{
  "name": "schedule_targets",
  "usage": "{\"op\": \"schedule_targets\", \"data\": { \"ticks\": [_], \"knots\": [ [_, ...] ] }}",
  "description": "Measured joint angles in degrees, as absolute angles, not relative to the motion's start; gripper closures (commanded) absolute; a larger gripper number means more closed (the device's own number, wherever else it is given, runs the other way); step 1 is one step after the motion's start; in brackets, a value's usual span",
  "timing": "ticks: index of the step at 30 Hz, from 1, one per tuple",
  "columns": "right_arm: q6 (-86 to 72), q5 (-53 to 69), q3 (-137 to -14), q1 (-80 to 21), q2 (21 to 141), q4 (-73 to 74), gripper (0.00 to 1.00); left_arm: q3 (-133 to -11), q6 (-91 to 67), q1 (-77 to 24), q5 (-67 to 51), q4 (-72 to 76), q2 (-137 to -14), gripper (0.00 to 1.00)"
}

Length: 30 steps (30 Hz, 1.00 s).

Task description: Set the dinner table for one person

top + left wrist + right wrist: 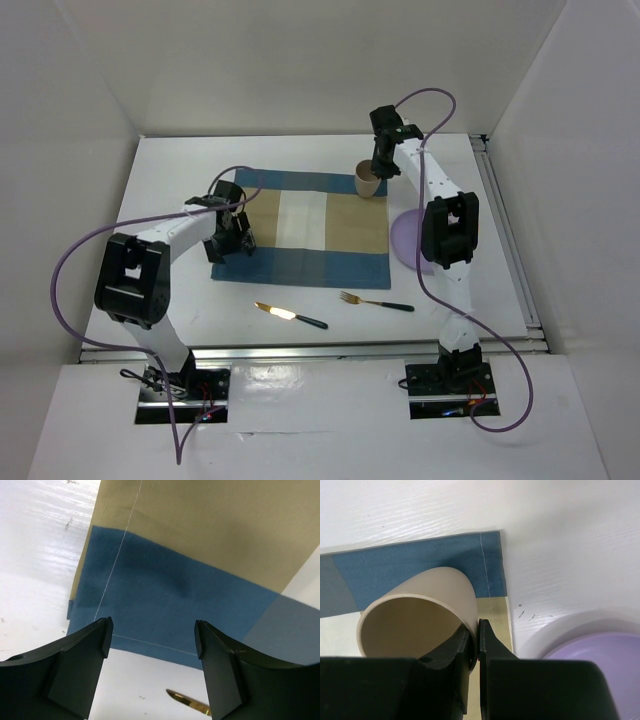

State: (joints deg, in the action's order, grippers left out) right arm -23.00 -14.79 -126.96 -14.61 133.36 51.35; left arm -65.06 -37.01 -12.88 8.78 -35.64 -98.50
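White rectangular dinner table (pixel 180 180), silver metal rail (pixel 320 350) on near edge: gold-bladed knife (pixel 290 315) and gold fork (pixel 375 302) lie on bare surface. Left gripper (pixel 152 635) gapes empty over blue-and-tan cloth placemat (pixel 300 225), near-left edge. Right gripper (pixel 477 630) pinches beige round cup (pixel 420 615) by its wall at far-right corner; lilac round plate (pixel 403 238) near.

- dinner table (pixel 300 155): plain white, no pattern; rail (pixel 300 352) on its near edge silver.
- placemat (pixel 300 225): checked; blue blocks at the edges, tan panels, white ctr square; pale stitch line near the hem, seen in both wrist views.
- cup (pixel 368 181): beige inside & out, plain.
- plate (pixel 405 240): lilac, plain.
- knife (pixel 290 315): gold blade, black hdl.
- fork (pixel 375 301): gold head & neck, dark hdl.
- arms (pixel 170 232): white links w/ black joint housings; cables (pixel 430 91) purple.
- left gripper (pixel 152 632), right gripper (pixel 477 630): black fingers.
- walls (pixel 300 60): white.
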Motion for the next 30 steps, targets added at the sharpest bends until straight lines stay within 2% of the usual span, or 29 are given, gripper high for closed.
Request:
{"op": "schedule_targets", "data": {
  "ticks": [6,16,20,21,22,24,25,26,30],
  "knots": [
    [-22.6,-13.4,-127.0,-14.6,133.4,51.3,1.00,-59.9,-41.0,-12.9,8.6,-31.9,-98.5,0.16],
    [-21.1,-10.7,-127.0,-14.4,133.4,51.3,0.92,-54.3,-43.8,-12.9,8.5,-28.4,-93.7,0.18],
    [-21.0,-10.2,-127.0,-14.1,133.5,51.3,0.78,-52.8,-43.9,-12.9,7.8,-28.5,-92.3,0.18],
    [-20.9,-10.1,-127.0,-14.1,133.5,51.3,0.59,-52.4,-43.9,-12.9,7.6,-28.5,-91.9,0.18],
    [-21.1,-10.0,-127.1,-14.1,133.5,51.3,0.48,-52.2,-44.0,-12.9,7.6,-28.5,-91.7,0.18],
    [-20.7,-9.7,-127.3,-14.0,133.5,51.2,0.40,-52.1,-44.1,-13.0,7.4,-28.6,-91.5,0.18],
    [-20.6,-9.6,-127.5,-14.0,133.5,51.1,0.29,-52.1,-44.1,-13.0,7.3,-28.9,-91.5,0.16],
    [-20.5,-9.5,-127.6,-14.0,133.5,51.0,0.24,-52.1,-44.2,-13.0,7.2,-29.1,-91.4,0.16],
    [-20.0,-8.3,-128.4,-14.0,133.5,50.9,0.08,-52.4,-45.0,-13.3,7.0,-32.5,-90.4,0.12]
  ]
}}
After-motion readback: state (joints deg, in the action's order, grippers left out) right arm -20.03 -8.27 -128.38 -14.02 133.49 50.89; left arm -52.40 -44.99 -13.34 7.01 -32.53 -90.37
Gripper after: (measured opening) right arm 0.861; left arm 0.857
